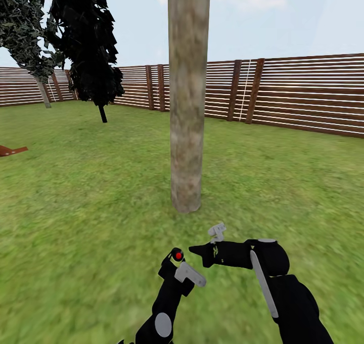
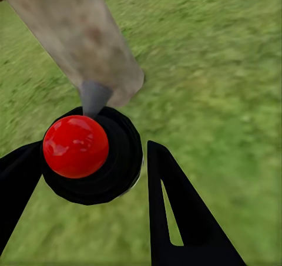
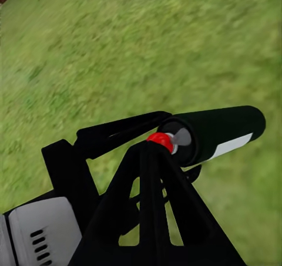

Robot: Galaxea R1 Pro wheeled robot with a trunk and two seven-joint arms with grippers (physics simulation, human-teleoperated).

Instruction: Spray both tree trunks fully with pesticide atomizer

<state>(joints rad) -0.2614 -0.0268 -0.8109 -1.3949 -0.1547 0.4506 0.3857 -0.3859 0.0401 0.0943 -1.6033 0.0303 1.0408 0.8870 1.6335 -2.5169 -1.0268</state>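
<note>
Head view: a thick, mottled grey-brown tree trunk (image 1: 188, 96) rises like a straight column from the lawn (image 1: 76, 207), directly ahead of both arms and near them. The left claw (image 1: 178, 261) sits low and central and holds the pesticide atomizer (image 1: 177, 256), a small black body with a glossy red cap that faces back toward the robot. The atomizer's long axis runs forward, toward the base of the trunk. The right claw (image 1: 201, 253) reaches across from the right and ends just beside the atomizer, so the left arm carries the tool while the right lies close alongside. A brown slatted fence (image 1: 303, 93) closes off the garden behind, and a dark-leaved, thin-trunked tree (image 1: 93, 45) stands well off to the left.

Left wrist view: the atomizer (image 2: 94, 154) shows end-on as a round black disc with a smooth red button, seated between the two black fingers (image 2: 176, 213), which close in on it. A grey conical nozzle (image 2: 94, 98) projects from its far side and points straight at the trunk (image 2: 76, 37), whose bark looks blotchy and matte.

Right wrist view: the atomizer (image 3: 214, 134) appears side-on as a dark cylinder with a pale label, red cap nearest the right claw's (image 3: 154, 137) fingertips. Whether those fingers touch it I cannot tell; I judge nothing is gripped, but I cannot tell how wide the claw stands. No white specks show on the bark, so spraying looks not yet begun.
</note>
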